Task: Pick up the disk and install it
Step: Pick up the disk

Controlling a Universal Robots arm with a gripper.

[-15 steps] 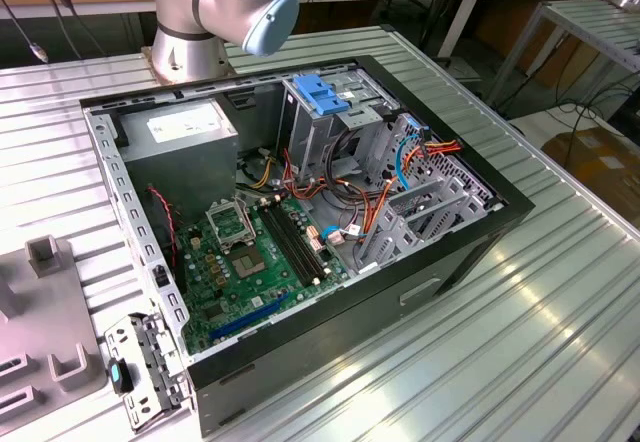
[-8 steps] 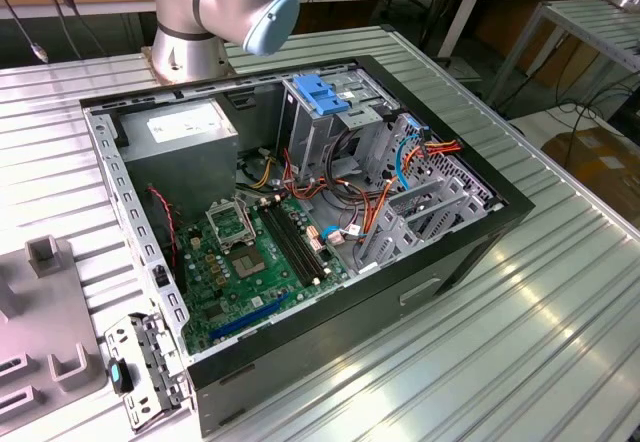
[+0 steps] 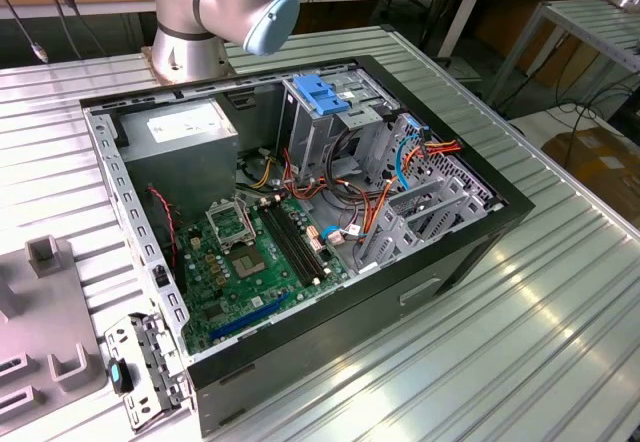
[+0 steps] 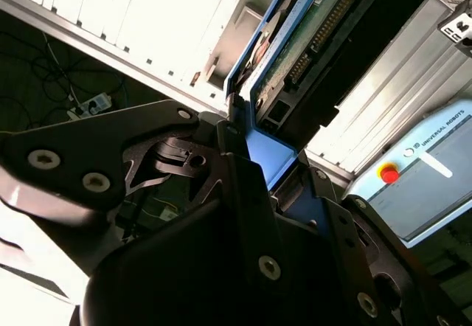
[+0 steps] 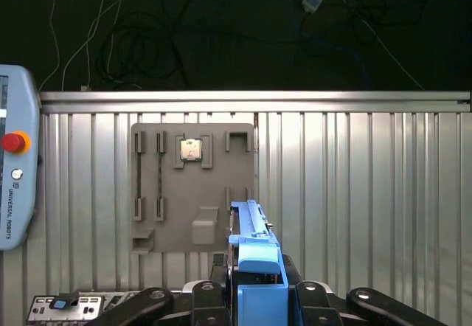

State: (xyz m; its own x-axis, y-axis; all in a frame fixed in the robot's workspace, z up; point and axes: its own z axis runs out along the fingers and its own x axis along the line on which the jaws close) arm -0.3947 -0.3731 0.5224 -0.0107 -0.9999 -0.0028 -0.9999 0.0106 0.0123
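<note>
Holds the disk (image 5: 256, 256) edge-on by its bright blue rails, with the gripper (image 5: 258, 307) closed to the disk's thickness on both sides. Looks past it, in the first wrist view, onto a ribbed metal table (image 5: 369, 193), a grey fixture plate (image 5: 173, 200) bearing a small chip (image 5: 191, 149), and a teach pendant (image 5: 15, 171). Places the open computer case (image 3: 340, 347) mid-frame in the exterior view, with the arm's base (image 3: 200, 22) at the top, toward the exterior view's left.

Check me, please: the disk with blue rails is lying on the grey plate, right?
Not lying on it: the disk with blue rails is clamped in the gripper, apart from the grey plate, as the first wrist view shows.
</note>
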